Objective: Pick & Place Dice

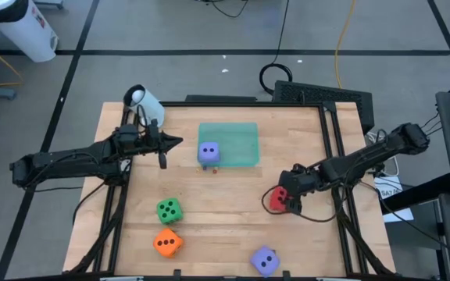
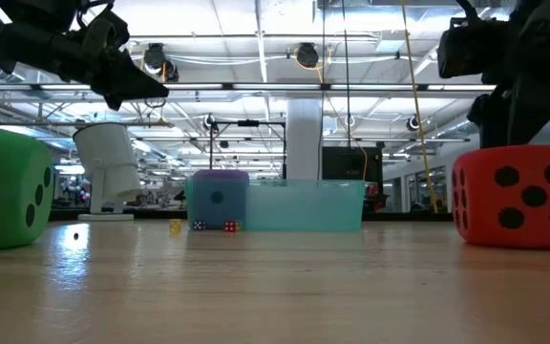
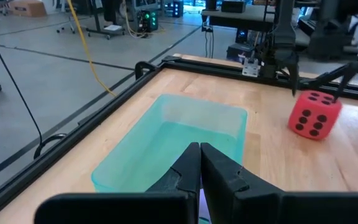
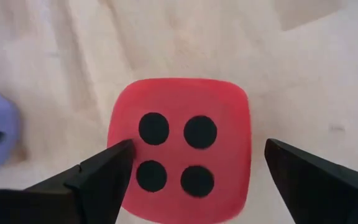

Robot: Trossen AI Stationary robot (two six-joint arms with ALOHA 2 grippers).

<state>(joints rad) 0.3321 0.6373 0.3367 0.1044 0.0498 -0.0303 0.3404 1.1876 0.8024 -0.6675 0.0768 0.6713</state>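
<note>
Right wrist view: we note the right gripper [image 4: 191, 171] spread open straight above the red die [image 4: 180, 158], fingers flanking it (left gripper [image 3: 200, 163] pinched closed, empty, by the teal tray [image 3: 166, 146]).

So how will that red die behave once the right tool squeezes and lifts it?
The red die has rounded, matte, foam-like edges, so it probably compresses slightly and weighs little. Its flat faces suggest it will sit, not roll. The right tool straddles it, open, and should grip without slipping.
</note>
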